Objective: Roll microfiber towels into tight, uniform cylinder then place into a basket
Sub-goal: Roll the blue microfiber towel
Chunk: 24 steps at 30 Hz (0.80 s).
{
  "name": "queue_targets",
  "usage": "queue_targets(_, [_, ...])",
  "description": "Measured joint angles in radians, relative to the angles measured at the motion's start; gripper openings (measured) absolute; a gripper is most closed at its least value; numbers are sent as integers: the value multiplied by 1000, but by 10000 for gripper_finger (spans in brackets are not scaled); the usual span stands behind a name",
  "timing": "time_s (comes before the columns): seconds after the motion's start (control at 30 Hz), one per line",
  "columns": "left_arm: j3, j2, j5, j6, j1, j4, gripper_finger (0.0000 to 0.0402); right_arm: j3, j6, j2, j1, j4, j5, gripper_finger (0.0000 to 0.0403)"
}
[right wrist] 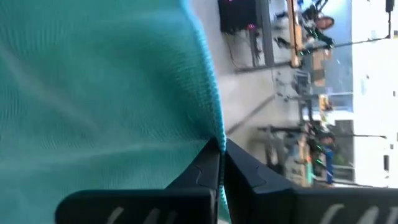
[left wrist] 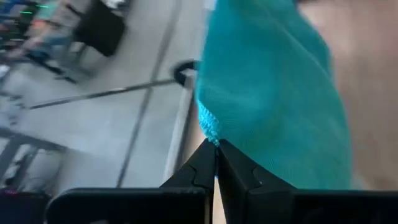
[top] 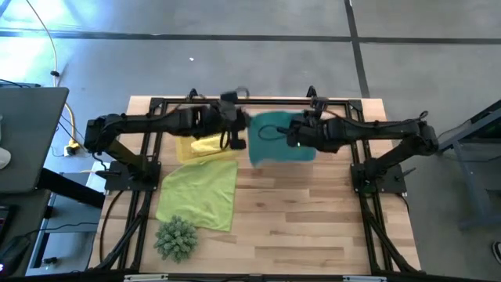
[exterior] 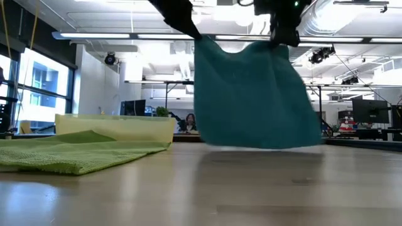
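The teal towel (top: pixel 278 141) hangs spread in the air between my two grippers, over the table's far middle; the low view shows it (exterior: pixel 251 94) as a hanging sheet. My left gripper (top: pixel 237 133) is shut on its left top corner, my right gripper (top: pixel 296 139) on its right top corner. The lime green towel (top: pixel 200 192) lies flat on the table at the left. The yellow basket (top: pixel 205 146) stands behind it, with something yellow in it. The bright yellow towel I cannot make out apart from the basket. My left gripper pinches a corner of the teal towel (left wrist: pixel 210 134) between its two shut fingers at their tips. The towel hangs below the hold, lifted off the table. My right gripper pinches the opposite top corner at the towel's edge (right wrist: pixel 214 140) between its two shut fingers. The top edge sags slightly between the two holds, and the bottom edge (exterior: pixel 264 145) hangs just above the tabletop.
A spiky green plant-like ball (top: pixel 176 237) sits at the table's near left corner. Bare wooden tabletop (top: pixel 313 211) lies under and in front of the hanging towel. The black frame rails (top: pixel 368 196) run along both sides.
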<state>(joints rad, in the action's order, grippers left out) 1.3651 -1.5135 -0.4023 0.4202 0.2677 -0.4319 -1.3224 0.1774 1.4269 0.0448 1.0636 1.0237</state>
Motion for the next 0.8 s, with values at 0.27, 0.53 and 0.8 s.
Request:
queue_targets(0.27, [0,0,110,-93,65,79,1,0,14,0,92,36,47,0])
queue_targets(0.53, [-1,-139,267,-247,-76,-120,1,173,-354,0,-64,130,-212,0])
queue_targets(0.8, [-2,-290,291,-268,-284,-65,0,320,-653,1,-337,61,-430,0])
